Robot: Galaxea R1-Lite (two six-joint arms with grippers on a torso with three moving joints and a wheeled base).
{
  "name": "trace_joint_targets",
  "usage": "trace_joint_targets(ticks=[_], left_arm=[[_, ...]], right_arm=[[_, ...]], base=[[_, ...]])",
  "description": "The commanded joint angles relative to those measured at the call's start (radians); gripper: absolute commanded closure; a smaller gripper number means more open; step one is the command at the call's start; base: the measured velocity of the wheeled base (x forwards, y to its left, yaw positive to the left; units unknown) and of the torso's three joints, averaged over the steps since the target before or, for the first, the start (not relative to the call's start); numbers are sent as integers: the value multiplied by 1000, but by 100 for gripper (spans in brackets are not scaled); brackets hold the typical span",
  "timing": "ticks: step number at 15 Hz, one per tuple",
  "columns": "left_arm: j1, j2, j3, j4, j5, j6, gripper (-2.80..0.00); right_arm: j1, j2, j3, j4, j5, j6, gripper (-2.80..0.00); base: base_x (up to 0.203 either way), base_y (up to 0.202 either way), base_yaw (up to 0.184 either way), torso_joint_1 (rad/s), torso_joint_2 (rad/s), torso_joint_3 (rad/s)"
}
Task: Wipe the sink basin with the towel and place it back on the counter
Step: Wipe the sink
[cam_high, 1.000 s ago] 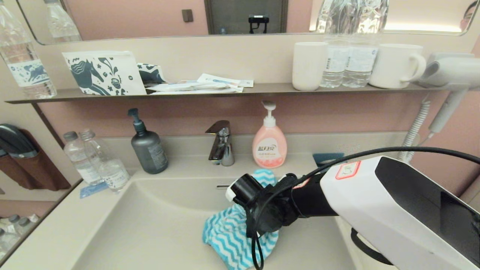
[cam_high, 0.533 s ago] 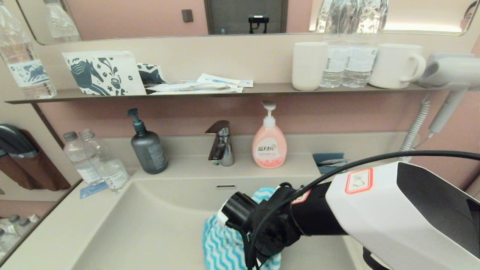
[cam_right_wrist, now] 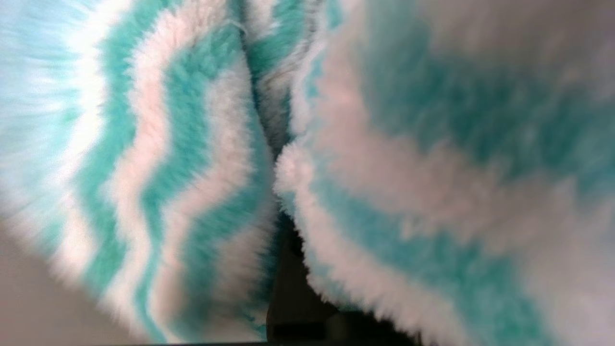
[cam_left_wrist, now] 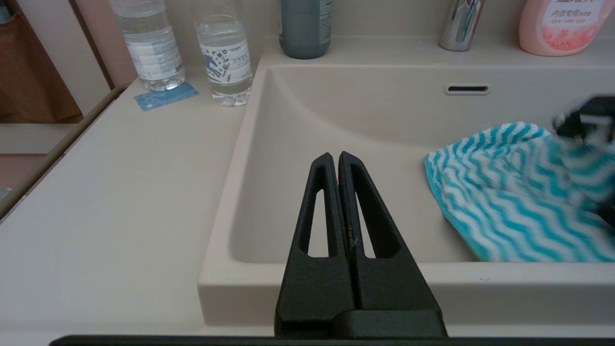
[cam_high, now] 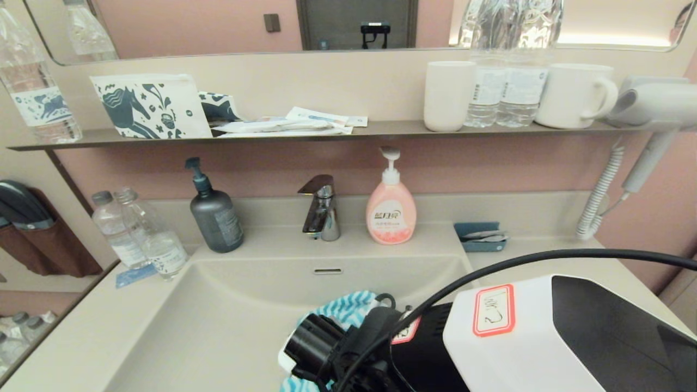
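The turquoise and white zigzag towel (cam_high: 348,305) lies in the beige sink basin (cam_high: 228,316), toward its front right. My right gripper (cam_right_wrist: 294,288) is buried in the towel (cam_right_wrist: 168,144) and shut on it; its fingertips are hidden by the cloth and, in the head view, by the black wrist (cam_high: 326,348). In the left wrist view the towel (cam_left_wrist: 504,202) spreads flat on the basin (cam_left_wrist: 365,125) floor. My left gripper (cam_left_wrist: 338,156) is shut and empty, parked over the basin's front rim beside the counter (cam_left_wrist: 120,192). The overflow slot (cam_high: 328,270) shows; the drain plug is hidden.
Behind the basin stand a chrome faucet (cam_high: 321,209), a pink soap bottle (cam_high: 391,209) and a grey pump bottle (cam_high: 214,212). Two water bottles (cam_high: 141,234) stand on the left counter, a small blue tray (cam_high: 479,237) on the right. The shelf above holds cups and bottles.
My right arm has dragged the towel from the back of the basin toward its front, nearer the head camera. The left gripper has not moved.
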Motion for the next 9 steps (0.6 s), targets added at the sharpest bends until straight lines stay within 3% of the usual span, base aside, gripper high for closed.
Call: trace_joint_targets(ticks=[1, 5, 9], left_arm=[[0, 1, 0, 0, 1, 0, 0], [0, 1, 0, 0, 1, 0, 0], [0, 1, 0, 0, 1, 0, 0]], right_arm=[[18, 4, -61, -61, 57, 88, 0], [54, -15, -89, -328, 71, 150, 0], [85, 63, -223, -354, 71, 213, 0]], base=[[0, 0, 0, 0, 0, 0], [0, 0, 0, 0, 0, 0], [0, 0, 0, 0, 0, 0]])
